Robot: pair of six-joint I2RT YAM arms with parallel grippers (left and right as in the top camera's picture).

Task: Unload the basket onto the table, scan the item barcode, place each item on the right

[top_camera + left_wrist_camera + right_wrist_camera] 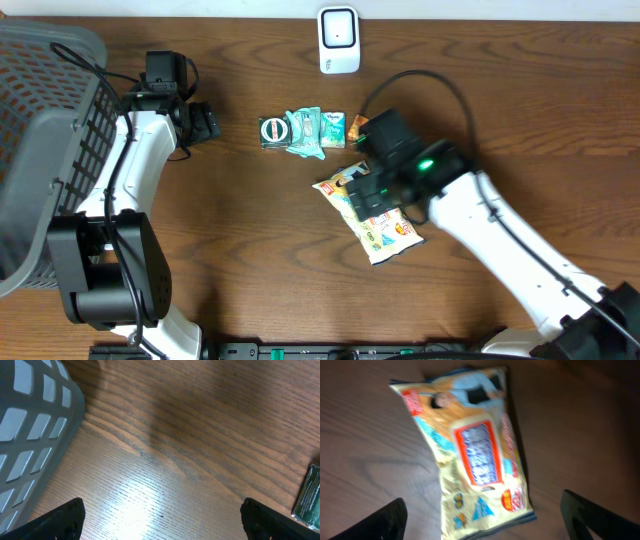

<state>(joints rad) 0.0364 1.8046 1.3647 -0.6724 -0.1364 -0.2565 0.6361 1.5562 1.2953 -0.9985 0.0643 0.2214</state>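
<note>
**Spotter:** What has the right gripper [485,517] got hold of?

**Operator:** Nothing. I see its jaws spread wide and empty, one finger on each side of the view. The yellow snack packet [475,450] lies flat on the table [200,420] straight beneath it, with the near end of the packet between the fingers and the rest angling away to the gripper's left.

**Spotter:** And the left gripper [162,520]?

**Operator:** It is wide open too and holds nothing. It hangs over bare wood, with the grey basket [30,435] off to one side of it.

**Spotter:** So how do you take the packet?

**Operator:** I think I should come down square over the narrow width and pinch across it near one end, not in the middle. It looks like a soft, slippery film bag, so a shallow bite could slide off. I see no barcode on the printed face. My guess is that it's underneath, so I want a grip that lets me turn that side outward.

**Spotter:** Where's the scanner [338,40]?

**Operator:** It is well ahead of the gripper, beyond the row of small packets [305,131]. I'd lift clear of those before carrying the packet over.
</note>
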